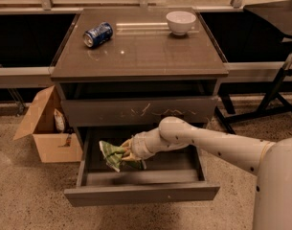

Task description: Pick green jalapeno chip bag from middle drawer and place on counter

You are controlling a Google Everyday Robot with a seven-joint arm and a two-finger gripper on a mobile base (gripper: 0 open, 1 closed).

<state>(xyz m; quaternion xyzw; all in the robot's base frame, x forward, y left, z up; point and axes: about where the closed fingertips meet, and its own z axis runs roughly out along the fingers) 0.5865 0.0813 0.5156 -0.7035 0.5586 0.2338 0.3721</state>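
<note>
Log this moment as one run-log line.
phase: lift | hand: in open middle drawer, shut on green jalapeno chip bag | counter: bag not yet there

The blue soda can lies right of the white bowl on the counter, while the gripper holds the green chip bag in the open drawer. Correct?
No: in the camera view the blue soda can lies left of the white bowl on the glossy grey-brown counter. The gripper does hold the crinkled green chip bag in the open grey drawer.
</note>
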